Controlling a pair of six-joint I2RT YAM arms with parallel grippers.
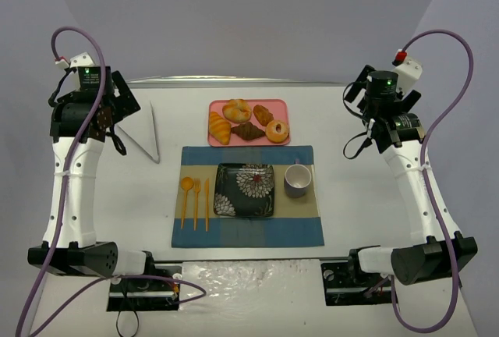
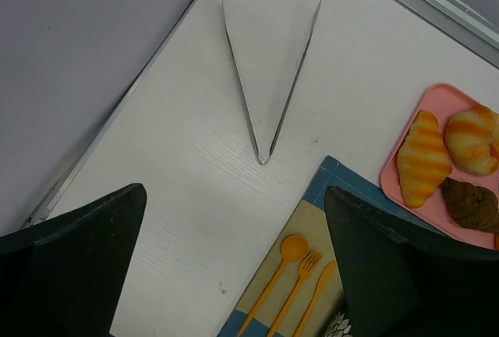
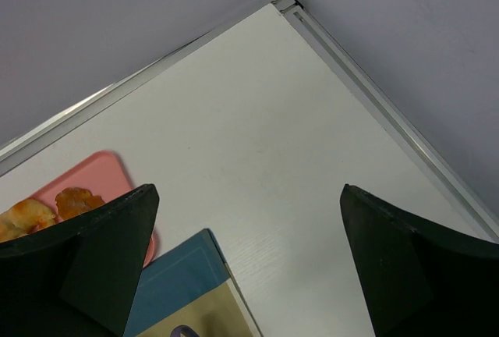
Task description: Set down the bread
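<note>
The bread (image 1: 277, 130), a small golden ring bun with a centre hole, lies at the right end of the pink tray (image 1: 214, 104) among other pastries. The left gripper (image 1: 117, 107) hangs open over the far left of the table, well away from the tray. In the left wrist view its gripper (image 2: 234, 193) holds nothing and the bread's edge just shows at the right edge of the frame. The right gripper (image 1: 357, 99) is open at the far right, with the tray to its left. In the right wrist view its gripper (image 3: 249, 189) frames table and the placemat's corner.
A croissant (image 1: 219, 127), a round bun (image 1: 236, 110) and two brown rolls share the tray. Metal tongs (image 1: 148, 130) (image 2: 269, 79) lie at the far left. A blue placemat (image 1: 249, 232) carries a dark floral plate (image 1: 257, 204), a cup (image 1: 297, 180) and orange cutlery (image 1: 195, 196).
</note>
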